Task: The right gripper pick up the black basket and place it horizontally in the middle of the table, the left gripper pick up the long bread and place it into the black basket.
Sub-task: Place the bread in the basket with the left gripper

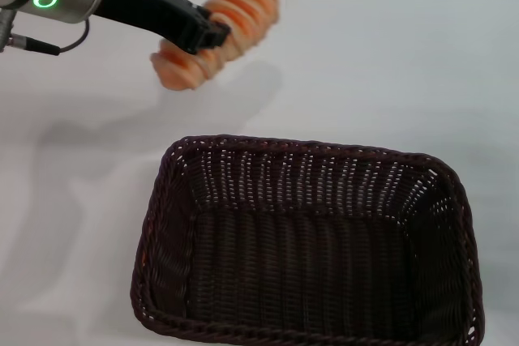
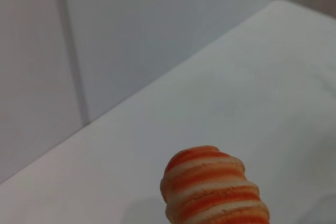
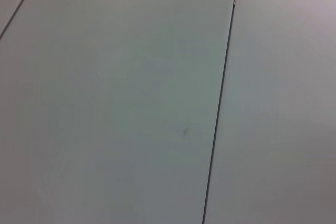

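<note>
The black two-pronged left gripper (image 1: pixel 209 36) clamps the ridged orange-tan long bread (image 1: pixel 217 32) above the white table (image 1: pixel 365 70) — at eleven o'clock from the dark woven wicker black basket (image 1: pixel 312 242), nothing between them.

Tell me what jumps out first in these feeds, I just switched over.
The left gripper holds the long bread in the air above the table, left of centre, clamped around its middle with both ends sticking out. Nearer the robot, the black basket sits on the table with nothing in it, its long side running left to right. The right gripper appears in no view.
</note>
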Robot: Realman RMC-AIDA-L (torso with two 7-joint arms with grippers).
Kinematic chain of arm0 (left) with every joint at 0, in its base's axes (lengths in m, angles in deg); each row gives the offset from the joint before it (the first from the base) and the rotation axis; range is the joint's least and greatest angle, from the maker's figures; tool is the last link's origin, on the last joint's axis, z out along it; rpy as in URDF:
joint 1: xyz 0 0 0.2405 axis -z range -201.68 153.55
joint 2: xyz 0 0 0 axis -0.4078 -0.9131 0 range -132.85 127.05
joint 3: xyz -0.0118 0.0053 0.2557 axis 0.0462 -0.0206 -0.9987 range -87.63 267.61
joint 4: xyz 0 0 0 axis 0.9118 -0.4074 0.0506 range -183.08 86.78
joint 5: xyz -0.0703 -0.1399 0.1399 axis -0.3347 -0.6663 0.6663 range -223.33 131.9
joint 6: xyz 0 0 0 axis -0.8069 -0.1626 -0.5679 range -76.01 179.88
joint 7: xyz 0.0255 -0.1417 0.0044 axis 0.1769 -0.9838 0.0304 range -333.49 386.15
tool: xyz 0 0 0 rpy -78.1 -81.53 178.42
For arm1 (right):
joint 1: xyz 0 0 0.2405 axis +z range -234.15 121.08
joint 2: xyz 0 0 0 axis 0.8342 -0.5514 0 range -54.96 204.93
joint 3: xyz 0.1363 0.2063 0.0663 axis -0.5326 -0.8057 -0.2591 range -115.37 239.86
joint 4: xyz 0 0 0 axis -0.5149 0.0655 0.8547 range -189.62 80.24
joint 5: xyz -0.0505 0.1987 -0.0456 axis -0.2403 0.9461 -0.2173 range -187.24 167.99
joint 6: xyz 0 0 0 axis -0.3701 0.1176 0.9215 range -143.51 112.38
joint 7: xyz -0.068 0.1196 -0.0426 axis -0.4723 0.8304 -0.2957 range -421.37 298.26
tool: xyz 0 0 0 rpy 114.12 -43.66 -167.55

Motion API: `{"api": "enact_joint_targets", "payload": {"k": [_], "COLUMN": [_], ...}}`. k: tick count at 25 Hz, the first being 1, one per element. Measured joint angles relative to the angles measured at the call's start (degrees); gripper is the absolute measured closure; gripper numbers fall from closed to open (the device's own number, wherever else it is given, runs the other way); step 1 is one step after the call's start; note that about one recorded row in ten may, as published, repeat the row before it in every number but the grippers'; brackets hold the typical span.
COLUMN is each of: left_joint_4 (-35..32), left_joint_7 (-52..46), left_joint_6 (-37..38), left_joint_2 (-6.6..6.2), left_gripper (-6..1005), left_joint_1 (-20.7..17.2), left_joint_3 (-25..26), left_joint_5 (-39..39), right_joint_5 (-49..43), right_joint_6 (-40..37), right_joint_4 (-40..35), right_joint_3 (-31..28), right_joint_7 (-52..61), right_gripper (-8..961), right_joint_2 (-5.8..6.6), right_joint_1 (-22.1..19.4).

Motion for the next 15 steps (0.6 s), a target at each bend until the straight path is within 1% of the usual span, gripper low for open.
{"api": "enact_joint_targets", "payload": {"k": [1, 3, 6, 8, 11, 13, 15], "left_joint_4": [0.0, 0.0, 0.0, -0.2, -0.2, -0.4, -0.6], "left_joint_7": [0.0, 4.9, 6.4, 10.8, 12.0, 14.0, 14.9], "left_joint_6": [0.0, -2.8, -3.7, -6.9, -7.8, -10.8, -12.1], "left_joint_2": [0.00, 0.00, 0.00, -0.01, 0.00, -0.04, -0.05], "left_gripper": [741, 749, 761, 769, 779, 784, 778], "left_joint_1": [0.0, 0.2, 0.1, 0.0, 0.0, 0.0, 0.1], "left_joint_3": [0.0, 2.5, 3.3, 4.9, 5.2, 5.7, 5.8], "left_joint_5": [0.0, -5.7, -7.4, -13.3, -15.1, -18.4, -19.8], "right_joint_5": [0.0, 0.0, 0.0, 0.0, 0.0, 0.0, 0.0], "right_joint_6": [0.0, 0.0, 0.1, 0.3, 0.6, 0.6, 0.6], "right_joint_4": [0.0, 0.2, 0.5, 0.5, 0.5, 0.5, 0.5], "right_joint_3": [0.0, 0.0, 0.0, 0.0, 0.0, 0.0, 0.0], "right_joint_7": [0.0, 0.0, 0.0, 0.0, -0.1, -0.1, -0.1], "right_gripper": [452, 452, 452, 452, 452, 452, 452], "right_joint_2": [-0.02, -0.06, -0.08, -0.12, -0.13, -0.09, -0.07], "right_joint_1": [0.0, 0.1, 0.2, 0.2, 0.3, 0.3, 0.4]}}
